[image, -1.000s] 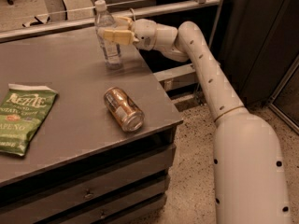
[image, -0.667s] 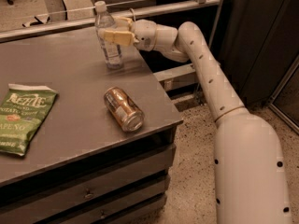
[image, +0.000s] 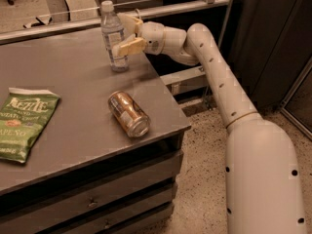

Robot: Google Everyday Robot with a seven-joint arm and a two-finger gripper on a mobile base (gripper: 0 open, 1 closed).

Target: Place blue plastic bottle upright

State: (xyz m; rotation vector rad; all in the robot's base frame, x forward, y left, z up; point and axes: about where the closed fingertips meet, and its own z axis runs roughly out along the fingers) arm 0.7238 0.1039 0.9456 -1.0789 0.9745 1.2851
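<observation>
Already the small blue plastic bottle (image: 112,31), clear with a white cap and a pale label, stands upright on its base near the far right corner of the grey flat-topped table (image: 73,82), close to the right edge. The robot's cream-coloured two-finger gripper (image: 120,35) is at that same corner, reaching in from beyond the right edge on the long white jointed arm (image: 214,67). Its jaws sit one on either side of the bottle's lower body, and they are wide open, the nearer one lying across the label. Nearer the front right corner a copper-brown metal drink can (image: 128,114) lies on its side, well apart from the bottle, and a green crisp bag (image: 24,123) lies flat by the left edge. By my reading, the main work is done: the bottle is vertical with its base on the surface. What remains is to draw the arm away without tipping it.
</observation>
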